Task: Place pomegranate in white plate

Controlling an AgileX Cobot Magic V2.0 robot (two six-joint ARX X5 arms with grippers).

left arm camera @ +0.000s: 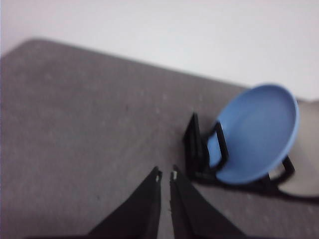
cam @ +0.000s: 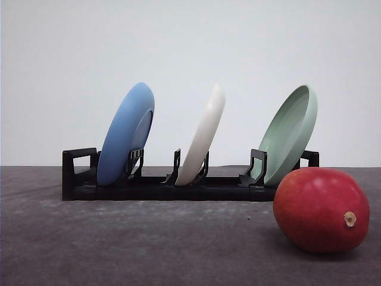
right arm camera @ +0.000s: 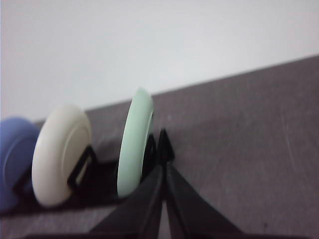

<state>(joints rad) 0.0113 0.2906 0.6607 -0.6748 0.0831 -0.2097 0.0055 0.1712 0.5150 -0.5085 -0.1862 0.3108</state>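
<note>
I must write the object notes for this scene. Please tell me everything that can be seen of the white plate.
The white plate is round, shallow and cream-white, with a matte look and a raised rim. It stands on edge in the middle slot of the black rack, leaning to the right in the front view, between the blue plate and the pale green plate. The rack's black prongs hold its lower edge; it touches neither neighbouring plate. Nothing lies in it. It shows no chips or marks.
</note>
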